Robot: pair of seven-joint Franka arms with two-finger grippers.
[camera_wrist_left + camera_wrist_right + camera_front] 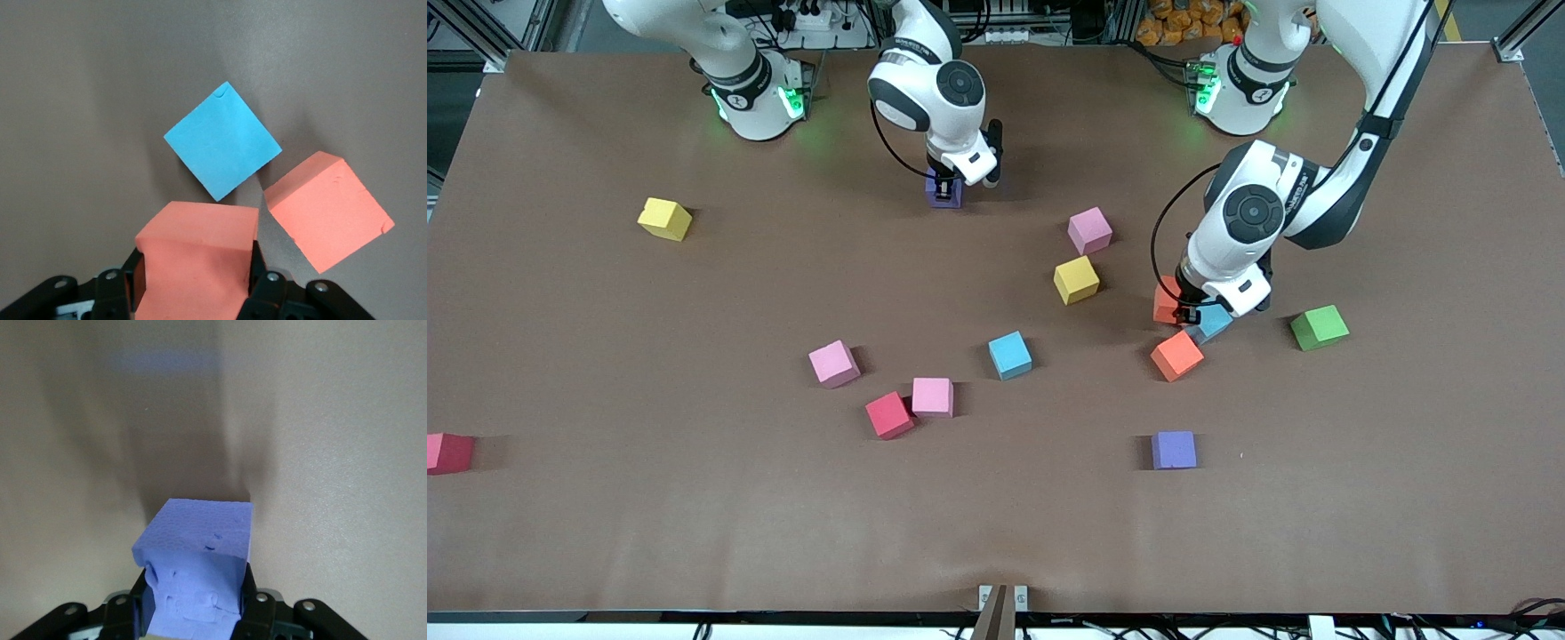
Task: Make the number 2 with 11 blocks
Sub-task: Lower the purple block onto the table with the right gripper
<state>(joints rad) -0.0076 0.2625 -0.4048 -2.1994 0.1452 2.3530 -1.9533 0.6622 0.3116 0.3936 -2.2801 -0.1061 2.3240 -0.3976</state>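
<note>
A: What does my left gripper (197,280) hold?

B: It is clamped on an orange cube (197,257), low over the tabletop (605,533) toward the left arm's end. A blue cube (221,141) lies just beside the held one, with a second orange cube (1176,356) next to it, nearer the front camera. A green cube (1320,327) sits apart, closer still to that end.

A: And my right gripper (193,613)?

B: It is pinched on a purple cube (197,553), down at the tabletop near the right arm's base.

A: Where do I see the other blocks?

B: A pink cube (1090,230) and a yellow cube (1077,280) lie near each other mid-table. Nearer the camera: a pink cube (834,364), a blue cube (1010,355), and a red cube (889,415) touching a pink cube (933,397). A purple cube (1174,450) lies nearest the camera. A yellow cube (664,219) and a red cube (448,452) lie toward the right arm's end.
</note>
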